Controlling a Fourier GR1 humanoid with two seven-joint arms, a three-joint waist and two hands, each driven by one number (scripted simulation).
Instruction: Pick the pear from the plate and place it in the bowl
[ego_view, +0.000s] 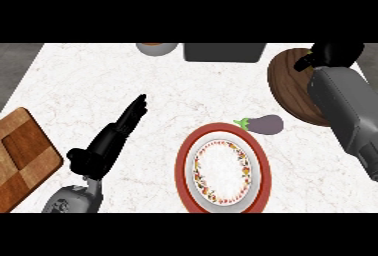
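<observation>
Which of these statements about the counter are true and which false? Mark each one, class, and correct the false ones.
1. The plate holds a pear. False: nothing lies on the plate.
2. An eggplant lies on the counter beside the plate's upper right rim. True.
3. The right hand is over the wooden bowl. True.
4. The left hand is curled round the eggplant. False: its fingers are straight and it holds nothing, left of the plate.
5. A checkered board lies at the counter's right edge. False: it is at the left edge.
</observation>
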